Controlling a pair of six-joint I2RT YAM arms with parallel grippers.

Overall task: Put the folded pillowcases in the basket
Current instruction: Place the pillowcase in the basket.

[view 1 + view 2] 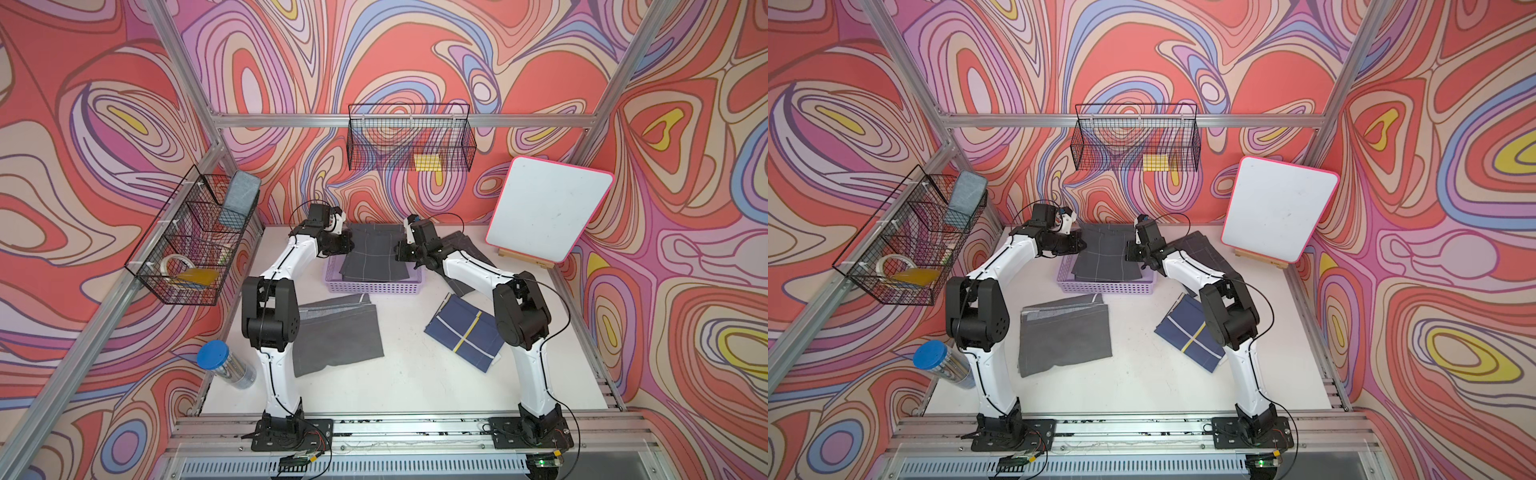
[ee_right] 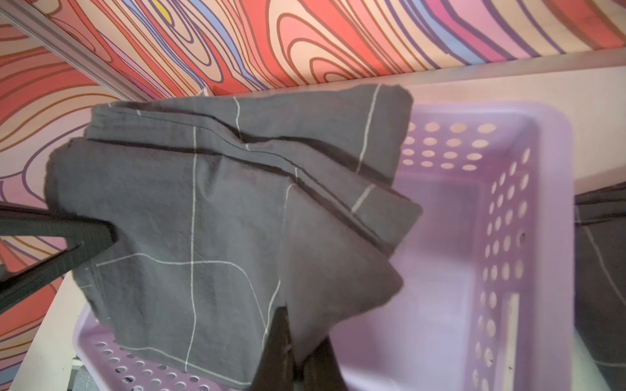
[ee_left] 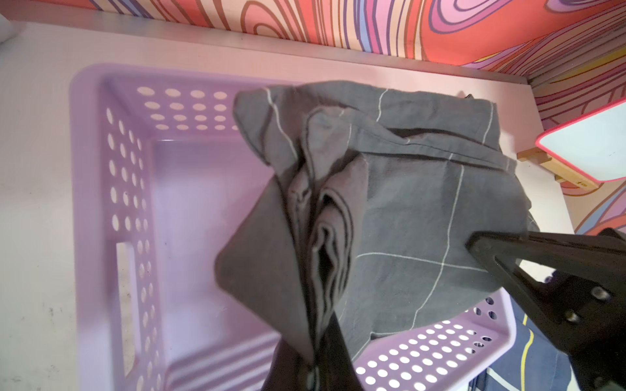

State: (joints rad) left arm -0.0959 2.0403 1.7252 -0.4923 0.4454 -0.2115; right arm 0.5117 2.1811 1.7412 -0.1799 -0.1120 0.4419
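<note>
Pillowcase [image 1: 372,255], grey with thin pale checks, hangs between my claws over the lilac basket [image 1: 374,287], which sits at 12 o'clock on the table [image 1: 395,374]. My left claw [image 3: 315,359] is clamped on its 9 o'clock edge and my right claw [image 2: 291,338] on its 3 o'clock edge. Layers bunch at my left pinch, so the fold could spill open on release. Its 12 o'clock edge seems to overreach the far rim, though I can't be sure. Dropped here, it might drape over the wall.

White links [image 1: 284,259], black joints [image 1: 270,311] — thin black cables [image 1: 566,318]
</note>
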